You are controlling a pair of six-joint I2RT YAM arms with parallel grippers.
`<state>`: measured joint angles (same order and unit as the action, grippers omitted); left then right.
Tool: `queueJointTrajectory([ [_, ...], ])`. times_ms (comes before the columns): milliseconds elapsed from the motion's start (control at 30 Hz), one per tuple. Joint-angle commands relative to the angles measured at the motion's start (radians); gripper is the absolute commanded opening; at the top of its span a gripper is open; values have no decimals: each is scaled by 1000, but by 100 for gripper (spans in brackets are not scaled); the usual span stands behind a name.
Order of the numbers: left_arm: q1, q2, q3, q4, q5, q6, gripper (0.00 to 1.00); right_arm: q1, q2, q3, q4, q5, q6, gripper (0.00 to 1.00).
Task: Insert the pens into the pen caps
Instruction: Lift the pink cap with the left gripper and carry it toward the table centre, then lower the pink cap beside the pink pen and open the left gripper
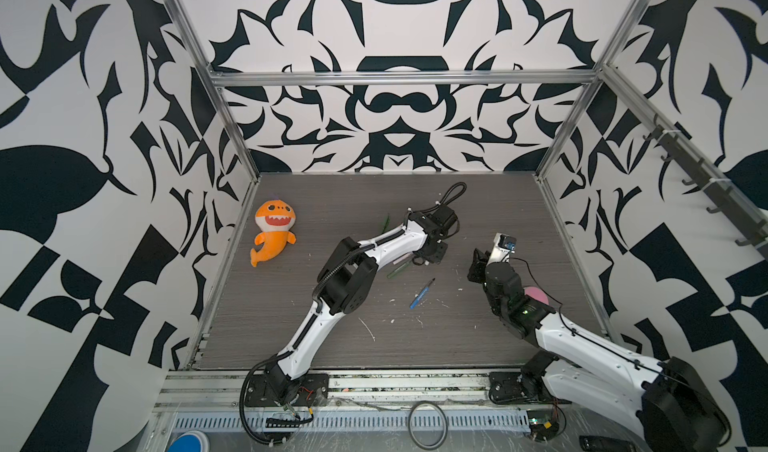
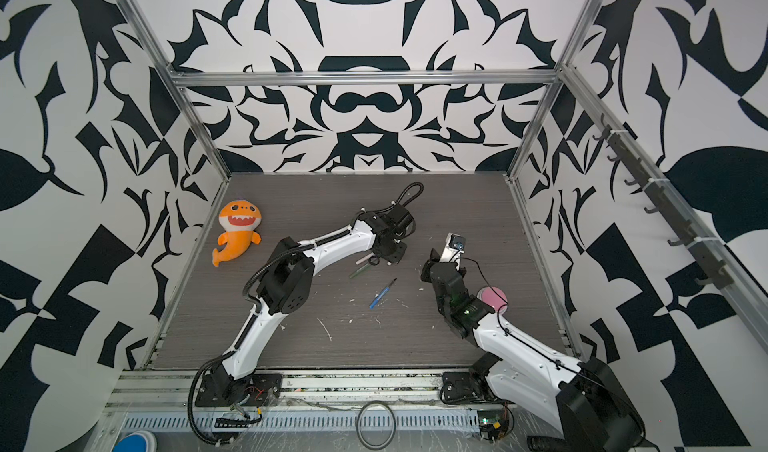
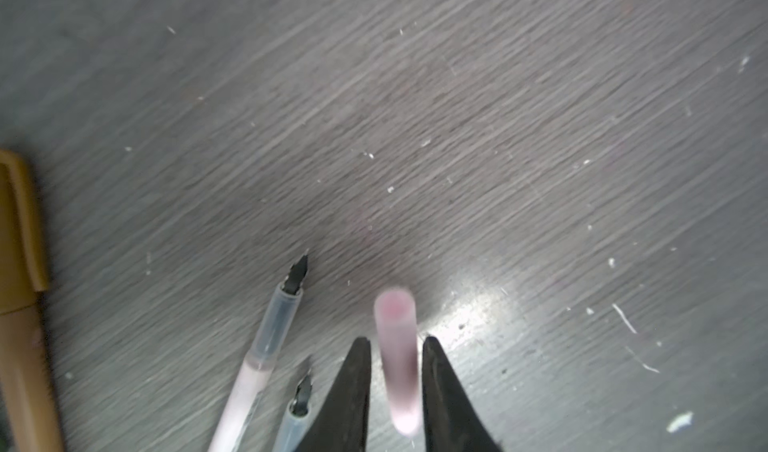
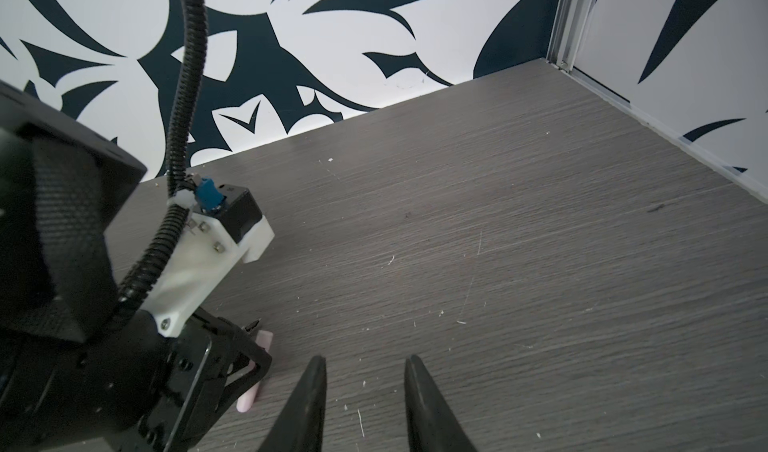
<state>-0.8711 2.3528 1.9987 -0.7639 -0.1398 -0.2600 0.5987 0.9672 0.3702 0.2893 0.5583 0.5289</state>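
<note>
Pens (image 3: pixel 270 337): 2 bare-tipped beside L gripper (image 3: pixel 395 340) straddling 1 pink cap (image 3: pixel 399 383); R gripper (image 4: pixel 365 360) agape.

No readable text, label, brand, number or sign shows anywhere here.

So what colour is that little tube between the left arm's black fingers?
Pale pink. That stubby plastic pen cap shows best in the left wrist view.
</note>
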Motion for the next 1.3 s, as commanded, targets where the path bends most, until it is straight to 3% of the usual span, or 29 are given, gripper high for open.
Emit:
queueJointTrajectory([
  [0, -7, 8, 20, -12, 19, 16, 26, -2, -9, 3, 47, 10, 8, 35],
  [200, -13, -21, 15, -21, 32, 27, 28, -2, 4, 6, 50, 2, 5, 35],
  [367, -8, -131, -4, -24, 14, 72, 32, -2, -2, 5, 50, 3, -1, 35],
  [600, 103, -245, -80, -89, 40, 191, 36, -2, 8, 10, 50, -14, 0, 33],
  [800, 158, -212, -72, -239, 36, 358, 35, -2, 22, 22, 48, -46, -5, 27],
  [1267, 158, -93, -51, -260, 62, 389, 36, -2, 46, 35, 40, -60, -10, 28],
])
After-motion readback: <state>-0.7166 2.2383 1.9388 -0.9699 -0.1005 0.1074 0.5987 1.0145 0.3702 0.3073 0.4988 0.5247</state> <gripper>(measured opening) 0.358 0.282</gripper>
